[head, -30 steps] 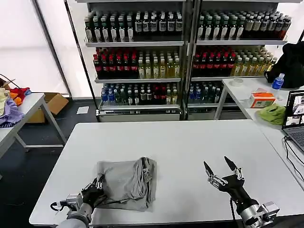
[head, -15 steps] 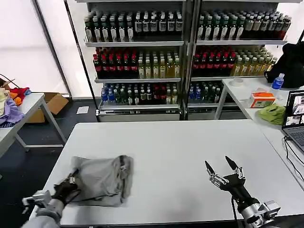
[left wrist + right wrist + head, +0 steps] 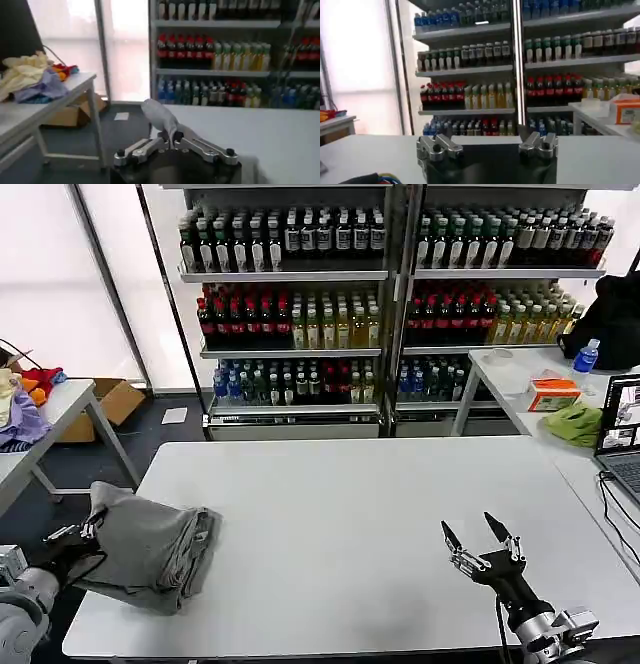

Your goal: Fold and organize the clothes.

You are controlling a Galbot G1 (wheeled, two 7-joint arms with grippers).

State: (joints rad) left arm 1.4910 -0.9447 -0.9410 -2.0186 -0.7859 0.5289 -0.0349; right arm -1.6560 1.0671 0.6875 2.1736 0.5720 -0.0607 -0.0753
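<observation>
The grey shirt (image 3: 148, 546) lies bundled at the near-left corner of the white table (image 3: 380, 514), with part of its fabric hanging past the table's left edge. Its far-left corner is lifted into a small peak.

The left gripper (image 3: 72, 534) is located just off the table's left edge, beside the bundle. In the left wrist view, the left gripper (image 3: 170, 138) has its 2 fingers closed together, pinching a fold of the grey shirt (image 3: 160, 116), which rises from between the tips.

The right gripper (image 3: 482, 538) hovers above the near-right area of the table, well apart from the shirt. Its 2 fingers are spread wide with nothing between them. In the right wrist view, the right gripper (image 3: 488, 146) shows the same spread, with the table surface beyond it.

A second table (image 3: 45, 424) stands on the far left and carries a pile of coloured fabrics (image 3: 20, 409). Drink shelves (image 3: 385, 294) line the far wall. A side table (image 3: 530, 389) on the far right carries a green cloth (image 3: 572, 424) and a laptop (image 3: 620, 444).
</observation>
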